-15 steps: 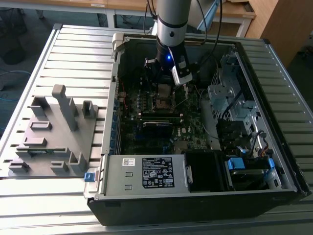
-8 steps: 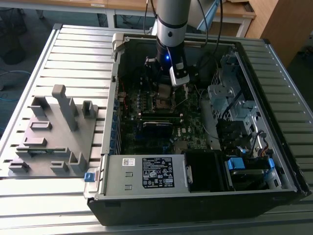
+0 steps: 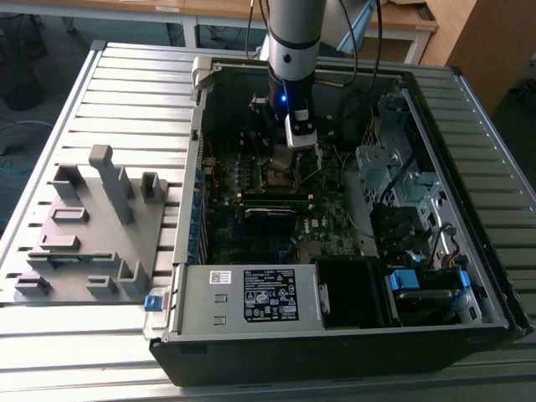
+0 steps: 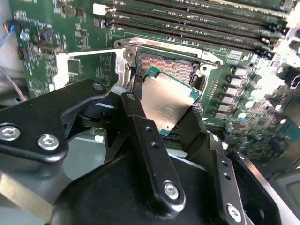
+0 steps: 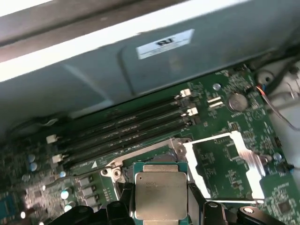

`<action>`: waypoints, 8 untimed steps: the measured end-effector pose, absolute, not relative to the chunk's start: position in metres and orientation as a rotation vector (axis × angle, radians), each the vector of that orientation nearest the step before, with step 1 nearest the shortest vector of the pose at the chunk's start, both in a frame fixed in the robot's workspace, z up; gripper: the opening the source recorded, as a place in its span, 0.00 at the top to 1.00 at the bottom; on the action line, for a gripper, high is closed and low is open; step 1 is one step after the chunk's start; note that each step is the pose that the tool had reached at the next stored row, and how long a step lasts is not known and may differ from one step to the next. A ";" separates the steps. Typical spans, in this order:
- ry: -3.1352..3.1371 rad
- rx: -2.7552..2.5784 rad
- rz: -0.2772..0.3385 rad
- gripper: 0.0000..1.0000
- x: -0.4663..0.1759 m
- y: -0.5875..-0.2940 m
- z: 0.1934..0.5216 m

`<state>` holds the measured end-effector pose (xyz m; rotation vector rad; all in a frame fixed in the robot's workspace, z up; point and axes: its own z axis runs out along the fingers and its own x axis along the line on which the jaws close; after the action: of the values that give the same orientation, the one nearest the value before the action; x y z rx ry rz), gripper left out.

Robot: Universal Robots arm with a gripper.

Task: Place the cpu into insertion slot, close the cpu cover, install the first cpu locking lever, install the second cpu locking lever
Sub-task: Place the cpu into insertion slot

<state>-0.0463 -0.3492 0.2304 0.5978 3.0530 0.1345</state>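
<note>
2 black fingers point(image 4: 145, 136) of the gripper point(image 4: 165, 108) are clamped on opposite edges of the cpu point(image 4: 169, 99), whose lower edge is hidden behind them. Faint print on its dull silver top cannot be read. Just beyond the jaws the insertion slot point(image 4: 165, 65) is partly hidden; beside it the silvery cpu cover point(image 5: 247, 157) is laid open.

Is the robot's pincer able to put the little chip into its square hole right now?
Probably yes. The pincer grips the chip over the socket, and the metal cover lies flipped open beside it, so nothing seems to block the way.
</note>
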 end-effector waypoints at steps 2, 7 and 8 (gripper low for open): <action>3.040 0.652 0.134 0.46 -0.046 -0.349 0.230; 3.004 0.790 0.131 0.46 -0.046 -0.349 0.229; 2.996 0.817 0.131 0.46 -0.046 -0.349 0.229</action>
<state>-0.0463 -0.3492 0.2291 0.8169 2.9956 0.1308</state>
